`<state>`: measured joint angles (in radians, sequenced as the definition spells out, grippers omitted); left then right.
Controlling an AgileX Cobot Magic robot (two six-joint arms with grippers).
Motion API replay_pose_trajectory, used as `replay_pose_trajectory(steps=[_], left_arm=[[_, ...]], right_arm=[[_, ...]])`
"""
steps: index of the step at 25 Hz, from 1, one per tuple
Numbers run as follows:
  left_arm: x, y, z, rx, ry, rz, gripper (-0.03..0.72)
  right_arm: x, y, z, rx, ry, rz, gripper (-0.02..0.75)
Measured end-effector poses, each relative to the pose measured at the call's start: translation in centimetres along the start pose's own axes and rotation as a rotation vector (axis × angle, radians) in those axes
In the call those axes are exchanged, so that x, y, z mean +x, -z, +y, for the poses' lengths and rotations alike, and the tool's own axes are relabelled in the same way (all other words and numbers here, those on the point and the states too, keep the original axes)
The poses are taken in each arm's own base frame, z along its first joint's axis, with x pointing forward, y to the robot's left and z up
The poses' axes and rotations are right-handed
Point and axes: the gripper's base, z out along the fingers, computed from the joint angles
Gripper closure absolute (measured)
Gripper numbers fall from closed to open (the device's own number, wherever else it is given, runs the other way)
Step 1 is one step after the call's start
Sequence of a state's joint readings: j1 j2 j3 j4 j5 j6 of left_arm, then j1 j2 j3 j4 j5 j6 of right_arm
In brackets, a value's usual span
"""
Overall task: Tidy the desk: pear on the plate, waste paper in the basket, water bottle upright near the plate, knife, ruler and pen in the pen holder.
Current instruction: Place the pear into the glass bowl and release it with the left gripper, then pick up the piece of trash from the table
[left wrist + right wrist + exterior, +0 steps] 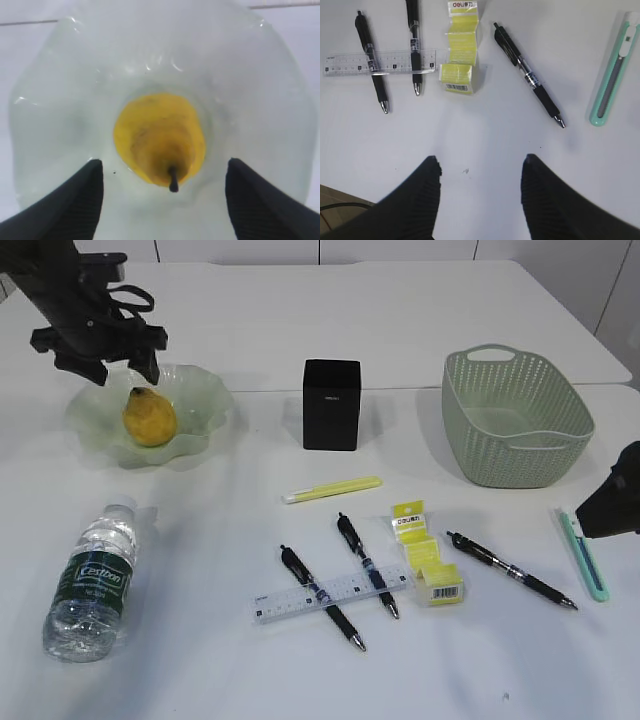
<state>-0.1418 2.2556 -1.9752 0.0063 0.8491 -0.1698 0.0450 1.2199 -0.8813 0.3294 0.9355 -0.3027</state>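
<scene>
- My right gripper (480, 172) hangs with its jaws apart over bare white table (300, 680).
- Just ahead lie three black pens, a clear ruler (379, 63) and a mint-green knife (613, 70).
- Farther off, my left gripper (162, 177) stands spread wide above the yellow pear (159, 137), which sits in the frosted glass plate (260, 100).

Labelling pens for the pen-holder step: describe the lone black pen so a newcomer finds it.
Start at the green basket on the table's right. Just in front lies a black pen, between the yellow paper strip and the mint knife. Unlike the other two black pens, it doesn't cross the ruler.
</scene>
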Motion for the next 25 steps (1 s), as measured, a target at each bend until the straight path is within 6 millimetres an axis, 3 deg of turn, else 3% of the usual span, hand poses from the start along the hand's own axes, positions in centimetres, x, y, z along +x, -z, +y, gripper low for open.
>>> replay_pose_trajectory(steps=[6,16,21,25], left_arm=[[-0.8,5.2,-0.1,-0.003,-0.018,-0.013,0.156],[0.2,11.3,0.3,-0.029,-0.078,0.046,0.190],[3.1,14.5,2.0,-0.085,-0.090,0.071,0.193],[6.2,16.1,4.4,-0.119,-0.053,0.099,0.193]], right_arm=[[0.0,0.0,0.0,0.000,0.000,0.000,0.349],[0.0,0.0,0.0,0.000,0.000,0.000,0.349],[0.0,0.0,0.2,-0.027,-0.019,0.000,0.349],[0.0,0.0,0.5,-0.060,-0.041,0.003,0.349]])
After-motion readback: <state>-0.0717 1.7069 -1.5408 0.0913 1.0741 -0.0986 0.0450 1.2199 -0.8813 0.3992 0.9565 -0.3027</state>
